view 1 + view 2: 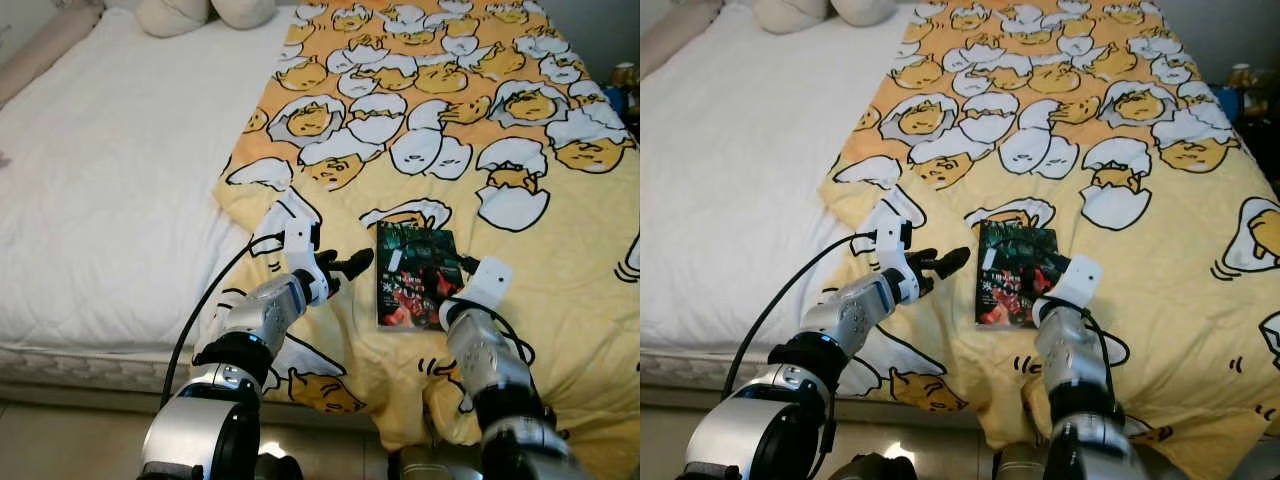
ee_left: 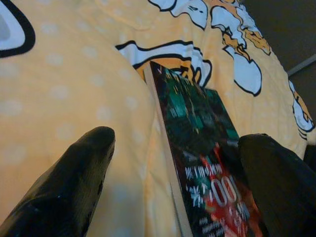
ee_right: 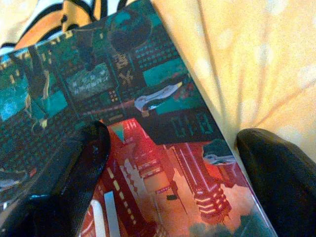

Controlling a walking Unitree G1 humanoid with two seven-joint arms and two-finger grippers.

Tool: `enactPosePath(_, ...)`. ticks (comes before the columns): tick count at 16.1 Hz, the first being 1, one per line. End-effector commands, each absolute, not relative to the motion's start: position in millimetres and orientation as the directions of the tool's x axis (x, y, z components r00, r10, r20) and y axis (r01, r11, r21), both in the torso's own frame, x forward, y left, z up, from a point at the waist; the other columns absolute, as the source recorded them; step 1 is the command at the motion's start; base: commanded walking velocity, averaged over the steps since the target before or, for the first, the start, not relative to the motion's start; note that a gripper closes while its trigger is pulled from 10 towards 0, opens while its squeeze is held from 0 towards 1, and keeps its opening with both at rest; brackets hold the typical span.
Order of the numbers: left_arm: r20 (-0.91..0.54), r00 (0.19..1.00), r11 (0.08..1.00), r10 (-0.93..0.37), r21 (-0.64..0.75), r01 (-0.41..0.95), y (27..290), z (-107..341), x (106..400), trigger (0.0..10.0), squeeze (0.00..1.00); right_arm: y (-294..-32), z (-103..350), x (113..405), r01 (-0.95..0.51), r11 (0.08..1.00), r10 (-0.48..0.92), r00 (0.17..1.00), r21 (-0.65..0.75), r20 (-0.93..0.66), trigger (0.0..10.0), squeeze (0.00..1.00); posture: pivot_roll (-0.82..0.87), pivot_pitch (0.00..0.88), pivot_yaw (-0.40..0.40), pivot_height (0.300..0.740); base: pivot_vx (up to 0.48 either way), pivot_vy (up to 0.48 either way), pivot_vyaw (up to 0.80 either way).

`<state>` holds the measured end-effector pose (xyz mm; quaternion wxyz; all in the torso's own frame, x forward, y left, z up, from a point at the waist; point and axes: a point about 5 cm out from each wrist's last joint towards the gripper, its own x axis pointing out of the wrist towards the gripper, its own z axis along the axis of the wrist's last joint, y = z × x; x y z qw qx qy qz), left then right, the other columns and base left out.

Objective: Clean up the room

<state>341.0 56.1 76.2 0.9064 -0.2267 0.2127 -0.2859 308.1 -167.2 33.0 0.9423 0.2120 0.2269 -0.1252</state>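
A book (image 1: 412, 272) with a dark green and red cover lies flat on the yellow cartoon-print blanket (image 1: 450, 130), near the bed's front edge. My left gripper (image 1: 345, 270) is open just left of it. In the left wrist view the book's (image 2: 207, 148) left edge lies between the spread fingers (image 2: 74, 182). My right gripper (image 1: 455, 290) is open at the book's right edge. In the right wrist view one finger (image 3: 64, 187) rests over the cover (image 3: 148, 148) and the other sits over the blanket. Nothing is held.
The white mattress (image 1: 110, 180) spreads to the left, with pillows (image 1: 200, 12) at the head. The bed's front edge and the floor (image 1: 60, 440) lie just below my arms. Small items (image 1: 622, 85) stand beside the bed at the far right.
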Motion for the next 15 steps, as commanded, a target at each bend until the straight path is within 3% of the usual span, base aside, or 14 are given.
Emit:
enactPosePath(1,-0.251,0.750,0.734,-0.612,-0.533,0.421,58.5,77.3,341.0,10.0,0.00,-149.2,23.1,299.5,0.307,0.891,-0.084,0.836,0.335,-0.542,10.0,0.00,-0.19,0.107,0.113,0.723,0.000,0.000,0.00)
enactPosePath(5,-0.249,0.746,0.729,-0.618,-0.537,0.425,56.0,77.4,340.5,10.0,0.00,-133.6,14.9,286.5,0.297,0.890,-0.042,0.809,0.347,-0.586,10.0,0.00,-0.20,0.102,0.116,0.723,0.000,0.000,0.00)
enactPosePath(6,-0.251,0.744,0.729,-0.620,-0.535,0.427,55.0,78.3,341.2,10.0,0.00,-127.3,9.8,283.6,0.330,0.857,-0.010,0.779,0.397,-0.627,0.0,0.00,-0.20,0.095,0.118,0.723,0.000,0.000,0.00)
enactPosePath(11,-0.241,0.746,0.732,-0.621,-0.518,0.443,55.0,83.2,343.7,10.0,0.00,-117.1,19.2,285.9,0.301,0.849,0.044,0.779,0.435,-0.625,0.0,0.00,-0.19,0.083,0.113,0.723,0.000,0.000,0.00)
enactPosePath(12,-0.241,0.744,0.733,-0.623,-0.512,0.447,54.9,82.9,343.4,10.0,0.00,-119.2,20.2,286.2,0.273,0.882,0.023,0.789,0.384,-0.614,4.6,0.00,-0.19,0.082,0.111,0.723,0.000,0.000,0.00)
enactPosePath(13,-0.245,0.740,0.737,-0.627,-0.494,0.461,54.2,81.7,342.0,10.0,0.00,-124.0,23.9,285.4,0.214,0.942,-0.030,0.822,0.259,-0.569,10.0,0.00,-0.19,0.082,0.110,0.723,0.000,0.000,0.00)
enactPosePath(15,-0.246,0.736,0.735,-0.631,-0.493,0.466,53.0,80.4,340.4,10.0,0.00,-129.2,30.7,282.3,0.148,0.986,-0.090,0.871,0.082,-0.483,10.0,0.00,-0.20,0.082,0.108,0.723,0.000,0.000,0.00)
